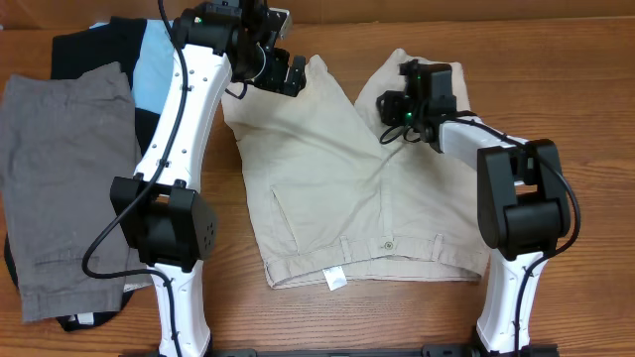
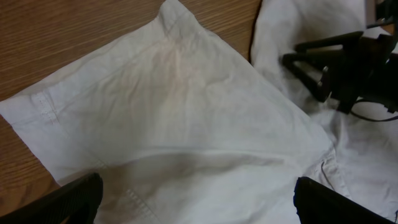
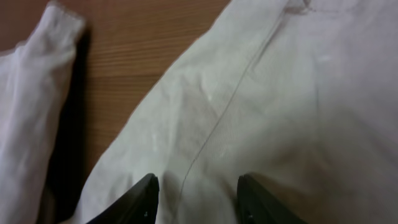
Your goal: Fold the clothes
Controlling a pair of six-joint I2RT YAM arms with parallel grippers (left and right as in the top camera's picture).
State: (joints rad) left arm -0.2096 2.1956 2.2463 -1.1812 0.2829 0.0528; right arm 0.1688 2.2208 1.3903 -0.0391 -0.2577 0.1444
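The wooden table carries pale beige shorts spread flat (waistband toward the robot's side). At the left, grey shorts overlap a black and light-blue garment.

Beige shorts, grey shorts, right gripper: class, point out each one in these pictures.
Beige shorts (image 1: 327,169), overhead view, centre front.
Grey shorts (image 1: 64,178), overhead view, middle of fabric.
Right gripper (image 3: 196,185), right wrist view, midway between fingertips.
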